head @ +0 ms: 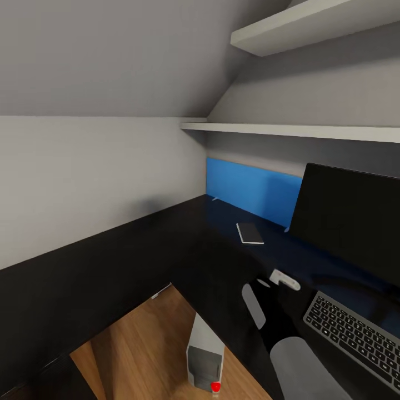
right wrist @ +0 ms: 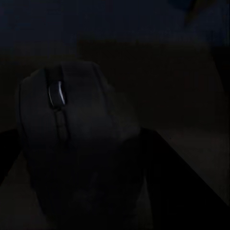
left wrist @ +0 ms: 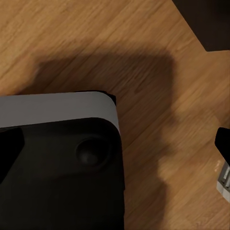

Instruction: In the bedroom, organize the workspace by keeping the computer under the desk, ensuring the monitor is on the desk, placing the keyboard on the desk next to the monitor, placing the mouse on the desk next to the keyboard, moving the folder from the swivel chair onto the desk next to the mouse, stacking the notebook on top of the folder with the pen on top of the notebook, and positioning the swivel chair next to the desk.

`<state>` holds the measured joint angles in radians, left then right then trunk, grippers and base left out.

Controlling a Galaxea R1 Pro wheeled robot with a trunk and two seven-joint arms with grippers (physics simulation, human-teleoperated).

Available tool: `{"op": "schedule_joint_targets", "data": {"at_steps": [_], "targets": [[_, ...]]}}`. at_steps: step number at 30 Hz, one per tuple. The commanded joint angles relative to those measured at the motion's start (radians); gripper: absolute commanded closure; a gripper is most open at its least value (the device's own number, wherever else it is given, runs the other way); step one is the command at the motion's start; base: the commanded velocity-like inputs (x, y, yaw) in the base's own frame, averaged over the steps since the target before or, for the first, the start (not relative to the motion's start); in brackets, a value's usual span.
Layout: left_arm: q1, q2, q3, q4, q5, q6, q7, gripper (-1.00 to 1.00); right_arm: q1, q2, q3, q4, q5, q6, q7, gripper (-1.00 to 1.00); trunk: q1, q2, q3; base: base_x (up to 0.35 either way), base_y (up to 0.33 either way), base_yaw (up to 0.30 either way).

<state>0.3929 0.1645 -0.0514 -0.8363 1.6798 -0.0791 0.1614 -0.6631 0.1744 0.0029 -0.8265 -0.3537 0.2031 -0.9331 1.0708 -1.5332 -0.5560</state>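
The bench (head: 111, 266) top looks smooth, black and faintly glossy, beneath a matt blue back panel (head: 250, 191). The floor (head: 150, 339) under it is grained wood. The mouse (right wrist: 72, 143) looks like dark matt plastic.

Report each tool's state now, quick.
Left tool: cannot be told; its wrist view shows a dark-and-white robot part above the wood floor.
Right tool: cannot be told; the mouse sits right before it.
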Motion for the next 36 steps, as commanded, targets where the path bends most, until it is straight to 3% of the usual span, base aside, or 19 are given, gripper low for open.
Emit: {"op": "schedule_joint_targets", "data": {"at_steps": [1, 10, 18, 36], "targets": [[0.001, 0.001, -0.005, -0.002, 0.009, -0.008, 0.005, -1.0, -0.001, 0.0, 0.001, 0.002, -0.004, 0.002, -0.008, 1.0, 0.0, -0.001, -0.001, 0.0, 0.0, 0.0], [-0.002, 0.002, -0.005, -0.002, 0.009, -0.008, 0.006, -1.0, -0.006, 0.0, 0.002, 0.015, -0.01, -0.011, -0.02, 1.0, 0.0, -0.001, -0.001, 0.0, 0.0, -0.004], [-0.002, 0.001, -0.007, 0.004, 0.009, -0.008, 0.005, -1.0, -0.033, 0.0, 0.0, 0.016, -0.016, -0.01, -0.062, 1.0, 0.0, -0.001, -0.001, 0.0, 0.0, -0.202], [-0.003, -0.003, -0.005, 0.007, 0.009, -0.007, 0.003, -1.0, -0.038, 0.0, 0.0, 0.017, -0.017, 0.001, -0.069, 1.0, 0.0, -0.001, -0.001, 0.0, 0.0, -0.084]]}}
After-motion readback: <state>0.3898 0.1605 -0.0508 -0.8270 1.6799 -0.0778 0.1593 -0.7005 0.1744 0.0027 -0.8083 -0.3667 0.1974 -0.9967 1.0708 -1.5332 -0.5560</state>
